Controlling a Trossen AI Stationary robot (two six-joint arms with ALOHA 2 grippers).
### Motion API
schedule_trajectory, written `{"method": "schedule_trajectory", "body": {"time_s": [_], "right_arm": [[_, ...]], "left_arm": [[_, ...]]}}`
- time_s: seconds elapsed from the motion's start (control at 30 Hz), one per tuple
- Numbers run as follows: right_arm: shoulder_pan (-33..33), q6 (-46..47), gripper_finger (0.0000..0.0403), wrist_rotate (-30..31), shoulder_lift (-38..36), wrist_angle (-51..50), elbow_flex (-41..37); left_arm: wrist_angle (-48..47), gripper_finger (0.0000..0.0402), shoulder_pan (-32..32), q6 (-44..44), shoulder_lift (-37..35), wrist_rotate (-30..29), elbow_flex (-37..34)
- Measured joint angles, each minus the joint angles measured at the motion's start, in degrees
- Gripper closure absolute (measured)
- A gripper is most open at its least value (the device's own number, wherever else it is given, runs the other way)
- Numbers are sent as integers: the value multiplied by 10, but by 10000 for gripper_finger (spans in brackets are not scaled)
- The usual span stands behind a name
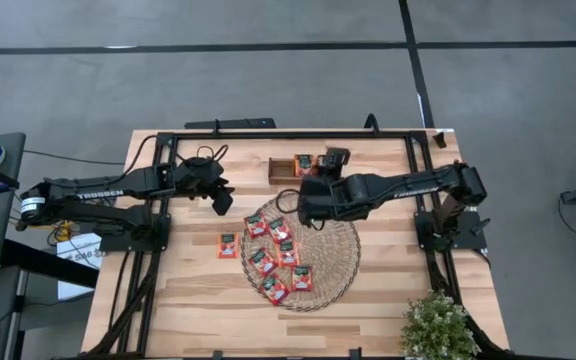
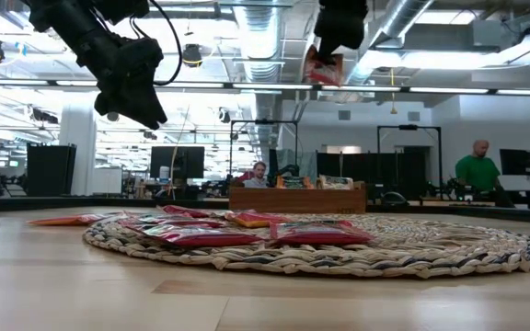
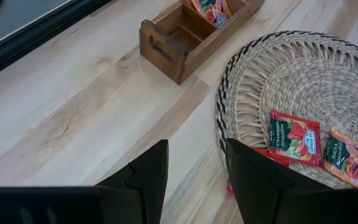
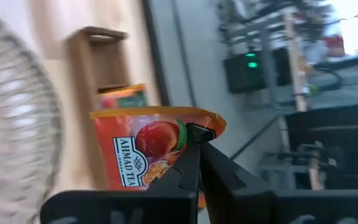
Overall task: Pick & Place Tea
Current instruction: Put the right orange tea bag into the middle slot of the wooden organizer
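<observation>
From above, the right gripper (image 1: 306, 205) is hanging over the round woven straw mat (image 1: 330, 262), where six red-orange square tea sachets (image 1: 268, 259) are lying (a seventh is sitting beside it). At table level, it is pinching one orange sachet (image 2: 324, 68) high up. The left gripper (image 3: 196, 167), fingers spread and empty, is facing the brown wooden compartment tray (image 3: 178, 38). The right wrist camera is showing jaws clenched on that sachet.
</observation>
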Motion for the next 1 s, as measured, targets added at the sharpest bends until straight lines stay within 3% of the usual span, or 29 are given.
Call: {"method": "schedule_trajectory", "body": {"time_s": [0.4,0.57,0.77,1.0], "right_arm": [[-21,-33,403,23,5,62,-18],[-37,-49,403,-1,5,126,-50],[-94,-149,403,-9,6,249,-109],[-154,-208,403,-83,6,336,-154]], "left_arm": [[0,250,0,2,0,-5,0],[0,250,0,3,0,-5,0],[0,250,0,3,0,-8,0],[0,250,0,0,0,-10,0]]}}
